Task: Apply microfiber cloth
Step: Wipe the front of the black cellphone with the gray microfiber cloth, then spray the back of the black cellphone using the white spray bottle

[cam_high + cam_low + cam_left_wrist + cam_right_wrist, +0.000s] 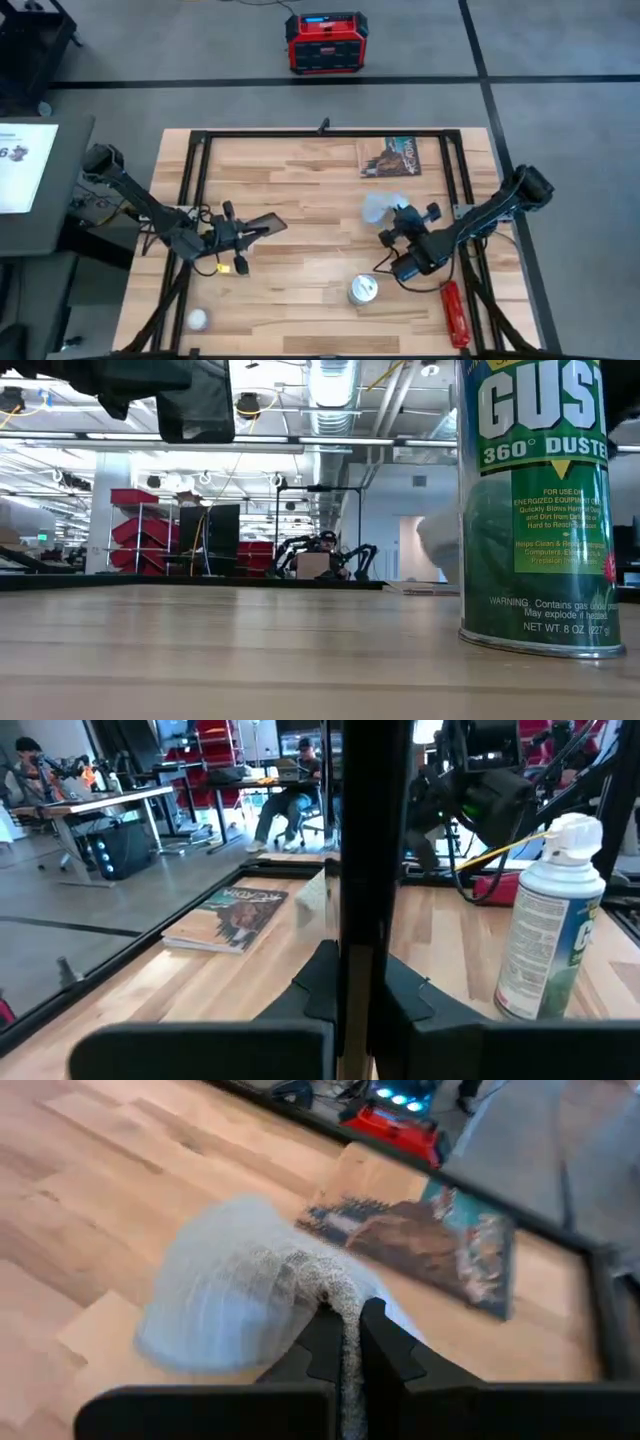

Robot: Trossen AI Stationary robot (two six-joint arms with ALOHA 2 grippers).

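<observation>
Right pincer (pixel 393 228) over the right half of the bench (pixel 310 200), fingers closed on a bunched edge of the cloth (pixel 240 1295); the rest of the cloth billows out from the grip, near the booklet (pixel 390 157). Left pincer (pixel 248 232) over the left half, clamped on the edge of a black phone (pixel 262 224). Spray can (pixel 362 290) upright near the front edge. Red tool (pixel 454 312) at the front right.

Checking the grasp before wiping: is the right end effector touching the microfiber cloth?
Touching. The right wrist view shows the right end effector pinching a fold of the microfiber cloth between its fingers.
</observation>
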